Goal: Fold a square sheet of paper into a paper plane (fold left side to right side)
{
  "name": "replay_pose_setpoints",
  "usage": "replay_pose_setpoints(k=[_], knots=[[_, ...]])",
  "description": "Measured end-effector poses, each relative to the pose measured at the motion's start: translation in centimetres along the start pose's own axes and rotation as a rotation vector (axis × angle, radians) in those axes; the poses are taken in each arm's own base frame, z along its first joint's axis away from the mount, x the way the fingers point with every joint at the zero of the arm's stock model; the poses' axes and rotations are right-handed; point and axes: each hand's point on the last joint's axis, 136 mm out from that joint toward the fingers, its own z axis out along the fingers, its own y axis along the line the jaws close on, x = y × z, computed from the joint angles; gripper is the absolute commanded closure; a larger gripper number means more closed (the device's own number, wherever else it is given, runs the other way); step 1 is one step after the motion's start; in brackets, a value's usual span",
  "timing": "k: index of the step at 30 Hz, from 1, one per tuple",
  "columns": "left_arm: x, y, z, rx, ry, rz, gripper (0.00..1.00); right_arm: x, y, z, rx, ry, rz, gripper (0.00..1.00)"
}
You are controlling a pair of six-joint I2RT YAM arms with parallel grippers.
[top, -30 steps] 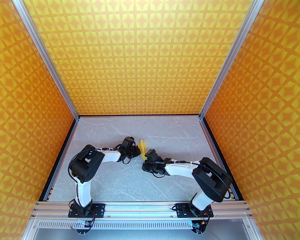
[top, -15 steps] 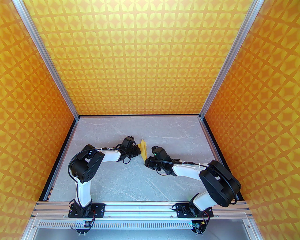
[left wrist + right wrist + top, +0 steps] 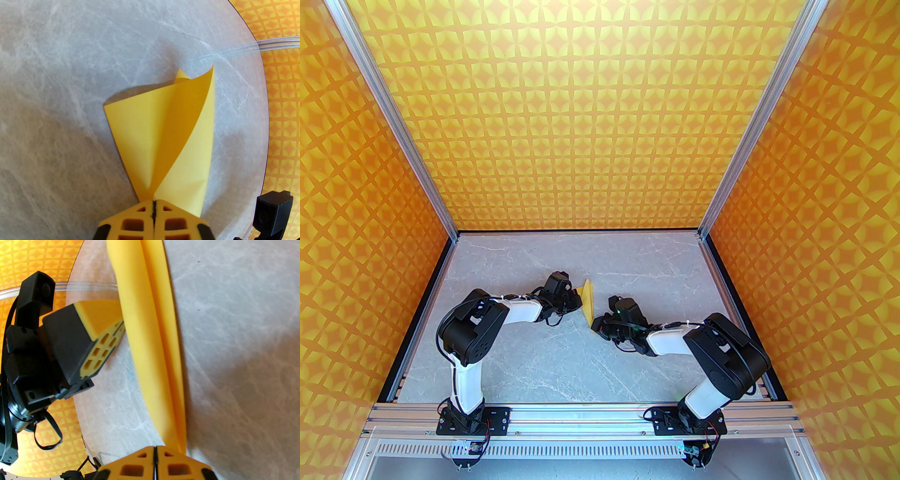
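Right claw point(image 3: 154, 451) has pulled back and shut, seemingly on the paper plane point(image 3: 152, 333) at its near tip.
Left claw point(image 3: 153, 207) pinches its side on the table point(image 3: 534, 365); folds look mostly done, not pressed flat.

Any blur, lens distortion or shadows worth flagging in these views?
Top external: sharp, evenly lit, wall rails splayed by the wide lens. Left wrist: yellow paper crisp, soft shadow on the table beside it, table edge bowed into a curve. Right wrist: the paper close to the lens looks soft and smeared.

matt paper plane point(image 3: 164, 131), smooth marbled tbl point(image 3: 58, 93)
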Motion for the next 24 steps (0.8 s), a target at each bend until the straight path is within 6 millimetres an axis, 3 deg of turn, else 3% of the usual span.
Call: replay_pose_setpoints(k=[24], knots=[[-0.1, 0.0, 0.3, -0.009, 0.007, -0.002, 1.00, 0.9, -1.5, 0.2, 0.038, 0.030, 0.013, 0.88]])
